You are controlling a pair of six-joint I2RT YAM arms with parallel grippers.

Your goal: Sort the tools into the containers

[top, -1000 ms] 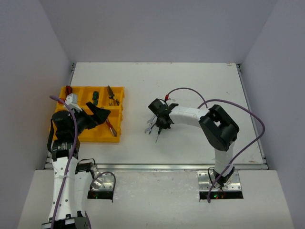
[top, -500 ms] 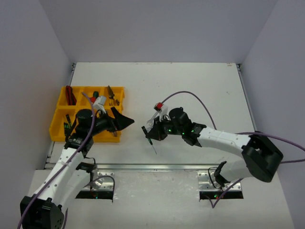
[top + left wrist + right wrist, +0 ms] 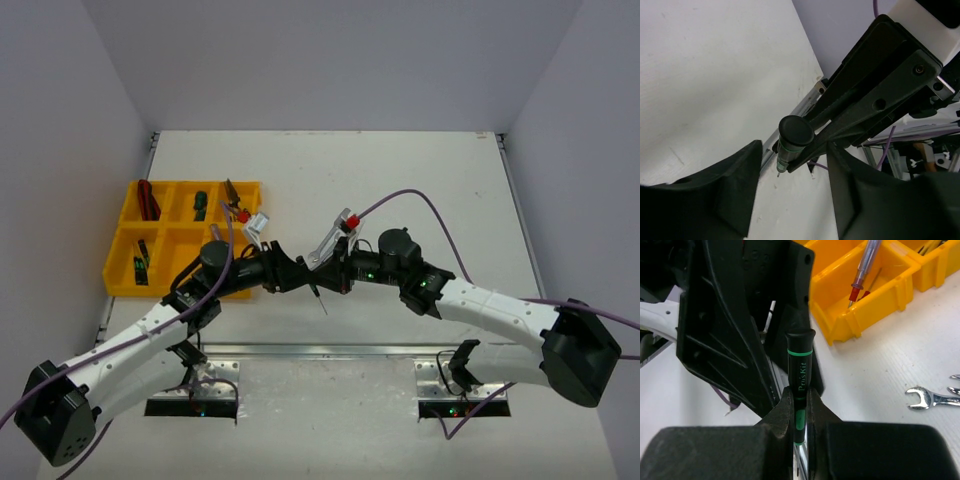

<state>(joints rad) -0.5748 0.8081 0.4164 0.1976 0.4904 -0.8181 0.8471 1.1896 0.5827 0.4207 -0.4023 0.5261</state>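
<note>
A white counter [image 3: 400, 170] carries a yellow tray [image 3: 120, 275] at its left side, with a few tools already lying in its compartments. Both arms stretch toward each other over the near middle of the counter.

The right pincer [image 3: 799, 395] is clamped tight on the lower handle of a slim black-and-green screwdriver [image 3: 799, 360] and holds it clear of the counter. The left pincer [image 3: 792, 160] stands half open, one finger on each side of the screwdriver's cap end, not yet touching it. A silver wrench [image 3: 927, 397] lies on the counter near the tray.

The screwdriver looks light, rigid and smooth, with a thin round handle that could roll or slip between flat fingers. The free upper handle, just below the cap, seems the best place to grip it, squarely across its width.

A second ago the left arm was over the tray with its fingers spread wider, and the right arm was folded back over the loose tools in the middle of the counter. Now the two meet for what looks like a handover.
</note>
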